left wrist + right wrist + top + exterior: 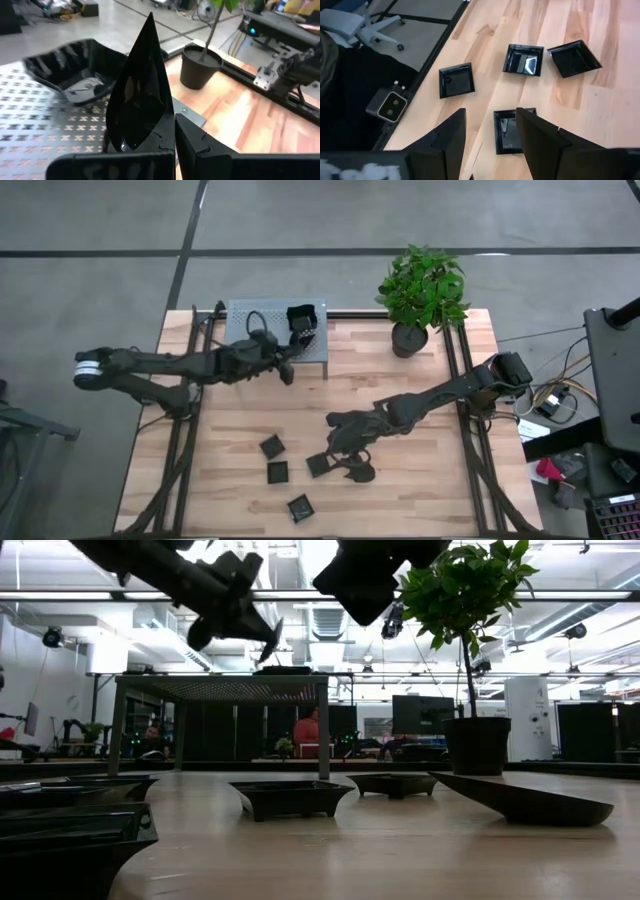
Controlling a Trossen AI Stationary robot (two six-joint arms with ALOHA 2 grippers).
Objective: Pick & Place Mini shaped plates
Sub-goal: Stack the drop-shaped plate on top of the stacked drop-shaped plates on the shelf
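Note:
My left gripper (174, 124) is shut on a black teardrop-shaped mini plate (140, 90) over the grey perforated shelf (262, 328) at the table's far side. A black square dish (75, 65) sits on that shelf. My right gripper (490, 117) is open and hovers above a square mini plate (509, 131) lying flat on the wood near the table's near edge. Three more square plates (456, 80) (524, 60) (572, 57) lie flat around it. In the high view a teardrop plate (360, 472) lies next to my right gripper (342, 445). My left gripper pinches the teardrop plate between its two fingers (192, 145) at the rim of its wide end (165, 127). The plate stands on edge and runs on past the fingers, its pointed tip (150, 20) farthest from them. It is lifted clear of the shelf.
A potted plant (420, 295) stands at the far right of the table, right of the shelf. Black rails (470, 410) run along the left and right edges. Bare wood lies between the shelf and the plates near the front edge.

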